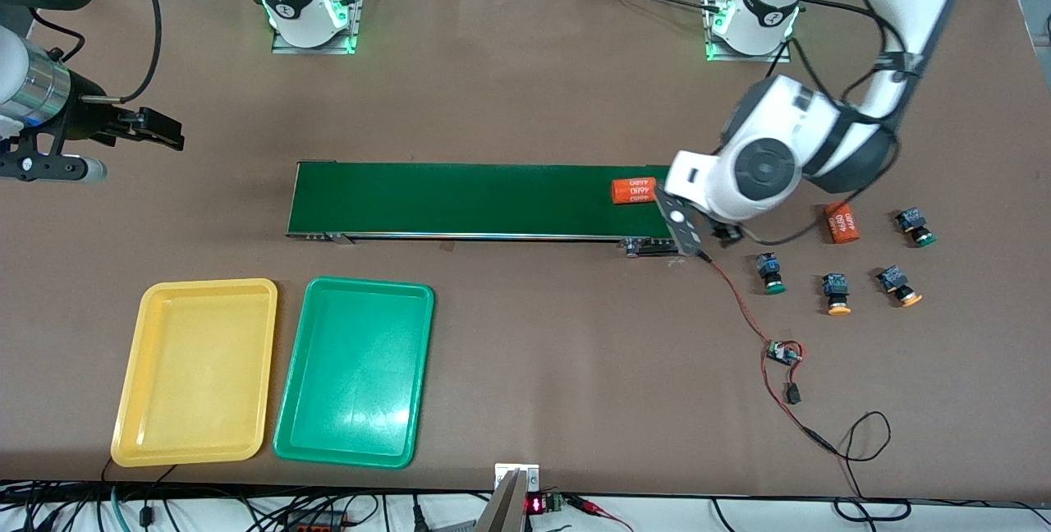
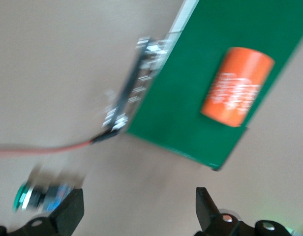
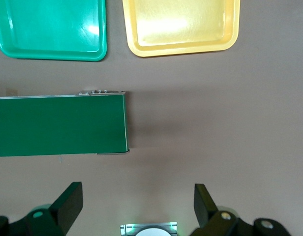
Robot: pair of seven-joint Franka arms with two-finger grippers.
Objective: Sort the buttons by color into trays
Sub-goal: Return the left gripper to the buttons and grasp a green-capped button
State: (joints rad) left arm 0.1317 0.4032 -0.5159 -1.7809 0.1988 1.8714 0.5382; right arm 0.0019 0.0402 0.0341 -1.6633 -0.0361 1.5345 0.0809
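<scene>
Two green buttons (image 1: 770,273) (image 1: 915,228) and two orange-yellow buttons (image 1: 837,294) (image 1: 899,286) lie on the table at the left arm's end. My left gripper (image 1: 727,232) hangs open and empty just off the conveyor's end, above the table beside the first green button. In the left wrist view the left gripper (image 2: 139,209) is open over bare table, with a green button (image 2: 36,194) just outside one finger. The yellow tray (image 1: 197,372) and green tray (image 1: 355,372) lie empty side by side. My right gripper (image 1: 156,128) waits open at the right arm's end, and is open in its wrist view (image 3: 136,204).
A long dark-green conveyor belt (image 1: 484,199) carries an orange cylinder (image 1: 634,190); another cylinder (image 1: 842,222) lies on the table among the buttons. A small circuit board (image 1: 784,351) with red and black wires trails from the belt's end toward the table's front edge.
</scene>
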